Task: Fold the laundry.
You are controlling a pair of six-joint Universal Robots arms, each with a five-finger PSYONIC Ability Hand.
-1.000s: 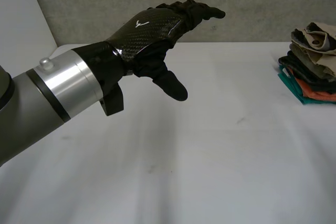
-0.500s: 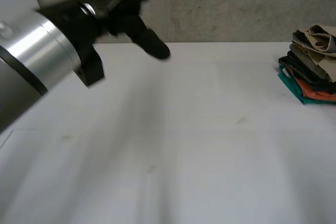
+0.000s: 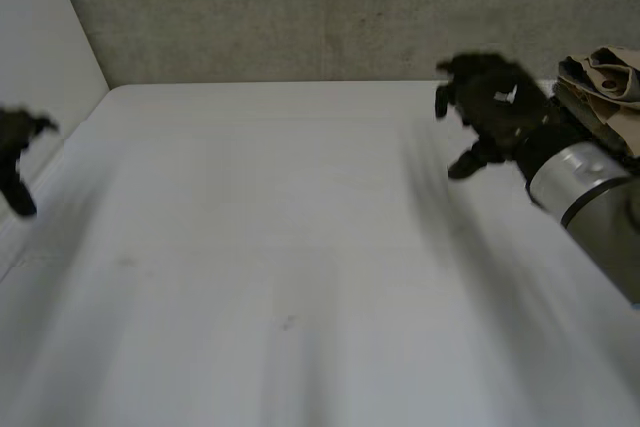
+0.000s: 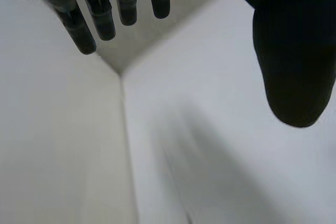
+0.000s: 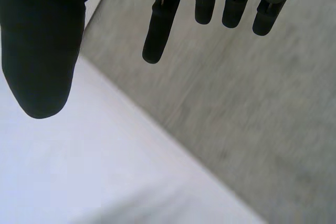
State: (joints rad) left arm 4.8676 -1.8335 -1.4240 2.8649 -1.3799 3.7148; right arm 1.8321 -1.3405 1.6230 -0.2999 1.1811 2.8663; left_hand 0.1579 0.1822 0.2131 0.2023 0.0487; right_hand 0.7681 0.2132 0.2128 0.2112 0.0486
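A pile of folded laundry (image 3: 605, 82) sits at the table's far right edge, partly hidden behind my right arm. My right hand (image 3: 495, 107) hovers above the table just left of the pile, open, with nothing in it. In the right wrist view its straight fingers (image 5: 161, 19) and thumb (image 5: 39, 51) point toward the grey back wall. My left hand (image 3: 18, 147) is at the table's far left edge, open and empty. The left wrist view has its fingers (image 4: 105, 14) and thumb (image 4: 294, 56) spread above the table's left rear corner.
The white table (image 3: 300, 277) spreads wide between the two hands. A grey wall (image 3: 330, 7) stands behind it and a white side wall (image 3: 40, 37) runs along its left edge.
My left arm has swung from over the table's middle out to the far left edge. My right hand has come in from the right and now covers part of the laundry pile.
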